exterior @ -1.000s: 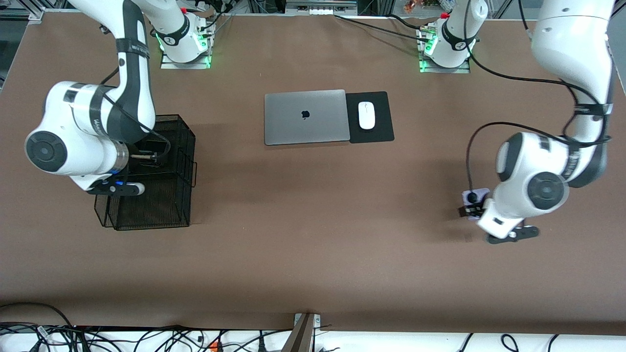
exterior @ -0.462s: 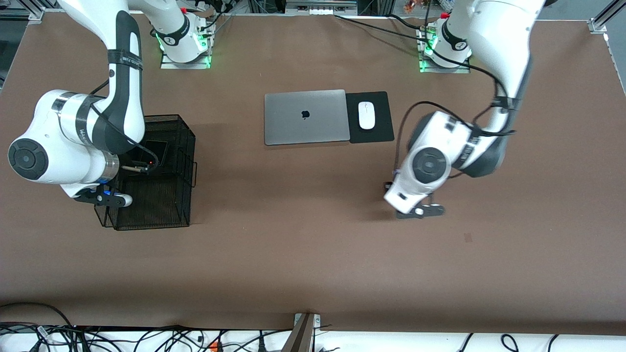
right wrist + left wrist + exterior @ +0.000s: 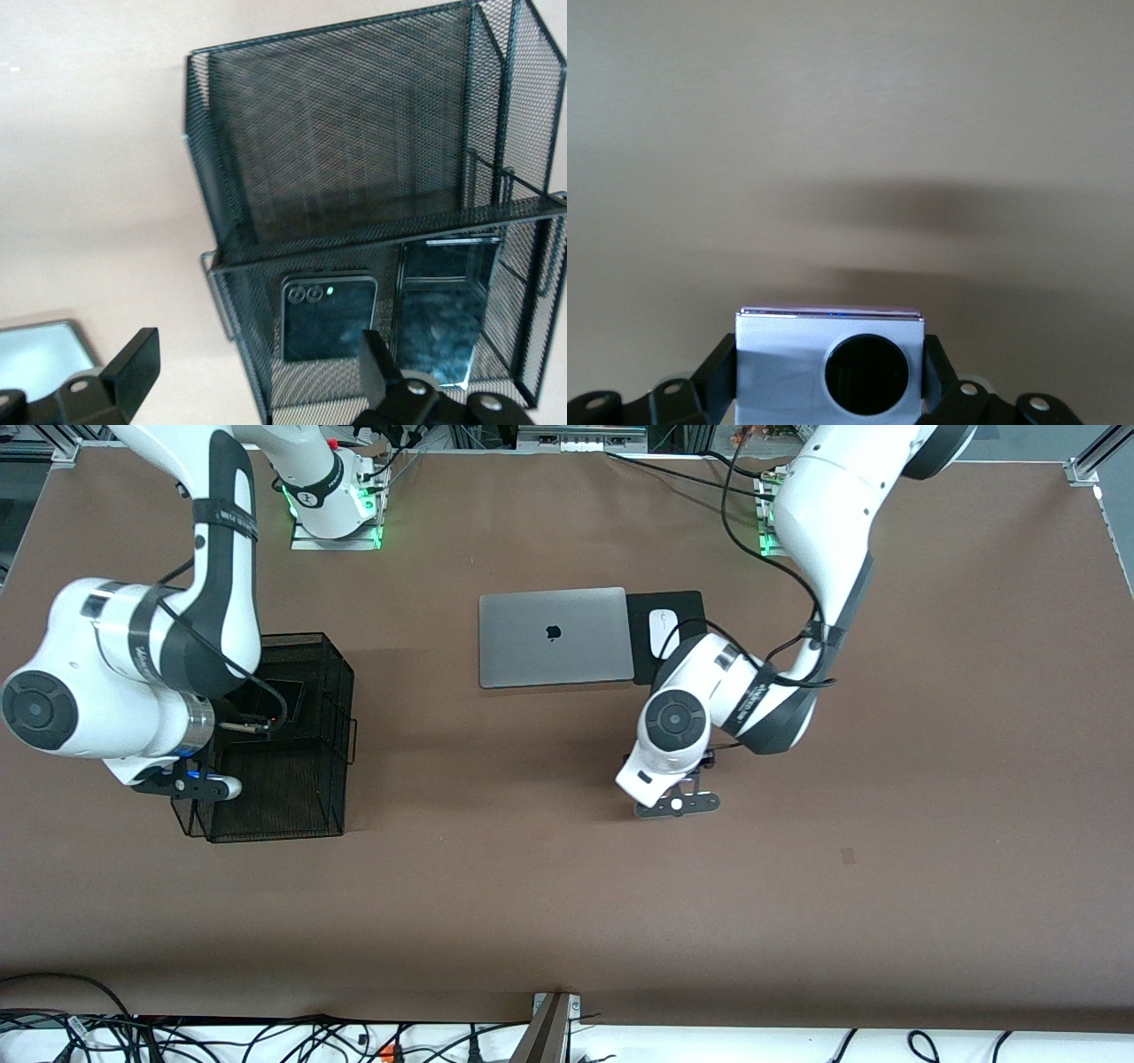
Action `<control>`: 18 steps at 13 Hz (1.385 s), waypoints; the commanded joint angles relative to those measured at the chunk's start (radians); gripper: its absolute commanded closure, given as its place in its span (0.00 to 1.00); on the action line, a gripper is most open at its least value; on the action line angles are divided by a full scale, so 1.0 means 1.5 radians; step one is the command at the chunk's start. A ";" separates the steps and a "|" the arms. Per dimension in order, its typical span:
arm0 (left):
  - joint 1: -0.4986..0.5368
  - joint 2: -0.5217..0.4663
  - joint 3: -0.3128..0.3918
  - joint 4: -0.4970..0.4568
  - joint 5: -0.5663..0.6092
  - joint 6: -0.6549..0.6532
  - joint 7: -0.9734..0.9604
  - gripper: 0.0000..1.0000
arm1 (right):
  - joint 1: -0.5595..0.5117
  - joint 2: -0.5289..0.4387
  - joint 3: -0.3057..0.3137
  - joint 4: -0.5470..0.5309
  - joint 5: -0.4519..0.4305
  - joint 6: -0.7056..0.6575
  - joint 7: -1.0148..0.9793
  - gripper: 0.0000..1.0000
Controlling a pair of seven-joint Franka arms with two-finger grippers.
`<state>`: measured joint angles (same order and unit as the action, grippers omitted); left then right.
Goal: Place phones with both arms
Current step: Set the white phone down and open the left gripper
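Note:
In the left wrist view my left gripper (image 3: 830, 382) is shut on the small lilac-white phone (image 3: 780, 363), one round black lens showing. The left arm (image 3: 709, 691) hangs it over bare table in the middle, close to the mouse pad. My right gripper (image 3: 257, 372) stands open over the rim of the black mesh basket (image 3: 354, 115), nothing between its fingers. In the basket's back compartment lie the square black flip phone (image 3: 330, 314) and the long black slab (image 3: 446, 305), side by side. The right arm (image 3: 133, 655) partly hides its gripper in the front view.
The mesh basket (image 3: 301, 797) stands toward the right arm's end of the table. A shut silver laptop (image 3: 554, 636) lies mid-table beside a black pad (image 3: 656, 602) with a white mouse (image 3: 660, 633), partly covered by the left arm. Cables run along the table's near edge.
The left arm has swung from its own end of the table to the middle, carrying the lilac-white phone. The right arm has shifted only slightly over the basket.

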<state>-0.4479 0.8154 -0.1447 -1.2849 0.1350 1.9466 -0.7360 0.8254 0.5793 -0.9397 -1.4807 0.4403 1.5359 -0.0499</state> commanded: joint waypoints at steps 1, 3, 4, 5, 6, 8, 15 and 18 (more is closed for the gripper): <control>-0.039 0.077 0.011 0.118 -0.023 0.015 -0.046 0.67 | -0.028 -0.002 -0.009 0.077 0.057 -0.079 0.007 0.01; -0.059 0.099 0.011 0.138 -0.028 0.067 -0.085 0.67 | -0.043 -0.002 -0.014 0.117 0.068 -0.109 0.006 0.01; -0.069 0.107 0.011 0.137 -0.029 0.106 -0.098 0.67 | -0.046 -0.002 -0.014 0.119 0.068 -0.109 0.006 0.01; -0.079 0.117 0.011 0.137 -0.029 0.140 -0.118 0.67 | -0.046 -0.002 -0.014 0.119 0.068 -0.109 0.005 0.01; -0.089 0.125 0.011 0.136 -0.029 0.175 -0.140 0.67 | -0.046 -0.002 -0.014 0.119 0.068 -0.109 0.005 0.01; -0.109 0.144 0.012 0.137 -0.028 0.243 -0.164 0.67 | -0.045 -0.002 -0.013 0.119 0.068 -0.109 0.006 0.01; -0.128 0.186 0.034 0.139 -0.021 0.348 -0.175 0.62 | -0.044 -0.002 -0.012 0.119 0.068 -0.109 0.007 0.01; -0.128 0.188 0.040 0.139 -0.021 0.354 -0.180 0.57 | -0.044 -0.002 -0.013 0.119 0.067 -0.110 0.006 0.01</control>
<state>-0.6268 1.0780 -0.0984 -1.1203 0.1179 2.4763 -1.0004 0.7680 0.5714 -0.9585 -1.3219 0.5218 1.3931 -0.0470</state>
